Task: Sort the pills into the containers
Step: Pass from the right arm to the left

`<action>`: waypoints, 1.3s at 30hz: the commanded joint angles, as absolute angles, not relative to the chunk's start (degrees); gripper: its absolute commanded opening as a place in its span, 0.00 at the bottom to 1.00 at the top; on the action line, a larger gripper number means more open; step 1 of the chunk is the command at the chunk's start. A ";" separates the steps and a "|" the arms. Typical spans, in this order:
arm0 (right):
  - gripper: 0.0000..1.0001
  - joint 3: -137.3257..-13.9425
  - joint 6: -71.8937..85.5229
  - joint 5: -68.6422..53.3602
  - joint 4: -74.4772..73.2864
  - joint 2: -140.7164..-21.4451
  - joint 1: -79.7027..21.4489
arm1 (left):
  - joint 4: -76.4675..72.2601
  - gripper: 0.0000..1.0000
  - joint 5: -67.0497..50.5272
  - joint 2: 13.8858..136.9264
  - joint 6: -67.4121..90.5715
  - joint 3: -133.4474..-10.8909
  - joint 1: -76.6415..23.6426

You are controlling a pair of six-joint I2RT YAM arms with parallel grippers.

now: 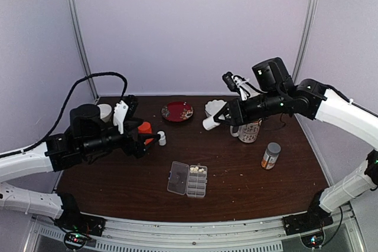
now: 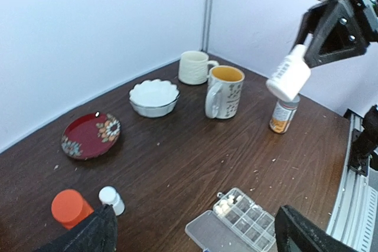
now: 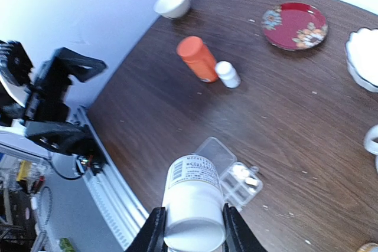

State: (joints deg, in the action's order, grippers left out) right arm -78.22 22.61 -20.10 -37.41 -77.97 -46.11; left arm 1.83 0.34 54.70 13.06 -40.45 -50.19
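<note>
**Observer:** Start at your jaws. What is in them?

**Me:** My right gripper (image 3: 194, 229) is clamped on a white bottle (image 3: 192, 202), 1 finger on each side. I hold the bottle tilted in the air, off the table (image 1: 118, 193). My left gripper (image 2: 195, 235) has nothing in it, and its 2 fingers stand wide apart, well above the near-left part of the table.

**Observer:** What sits nearest the left one?

**Me:** An orange bottle (image 1: 144, 128) is lower down on the table, upright. A small white bottle (image 1: 162, 138) stands just to the right of that one.

**Observer:** And the pills?

**Me:** The pills (image 2: 226, 205) are a small whitish cluster in the cells at one end of the clear pill box (image 1: 196, 182). The box lies near the front middle of the table, with its lid folded open flat on the left. The other cells look empty. There are pale specks on the wood around the box, and I cannot tell what they are.

**Observer:** Further out?

**Me:** At the back there is a red flowered plate (image 1: 177, 111), then a white scalloped bowl (image 2: 153, 97). A patterned mug (image 2: 224, 91) with a yellow inside stands in front of a white mug (image 2: 195, 67). To the right stands an amber bottle (image 1: 271, 156) with a grey cap. A small white bowl (image 3: 173, 3) sits at the far left.
</note>
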 commanded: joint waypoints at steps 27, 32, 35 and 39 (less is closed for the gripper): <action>0.12 -75.97 39.50 -37.55 -8.31 -83.24 -58.07 | -36.09 0.63 -3.79 56.36 -13.94 -30.15 -62.22; 0.12 -76.29 39.55 -38.19 -7.98 -83.71 -58.44 | -35.73 0.51 -3.78 56.36 -13.90 -30.23 -62.20; 0.11 -76.29 39.77 -38.23 -7.67 -83.76 -58.49 | -35.43 0.55 -3.70 56.50 -13.82 -30.24 -62.15; 0.11 -76.28 39.86 -38.56 -7.26 -83.87 -58.54 | -35.07 0.62 -3.79 56.76 -13.75 -30.28 -62.21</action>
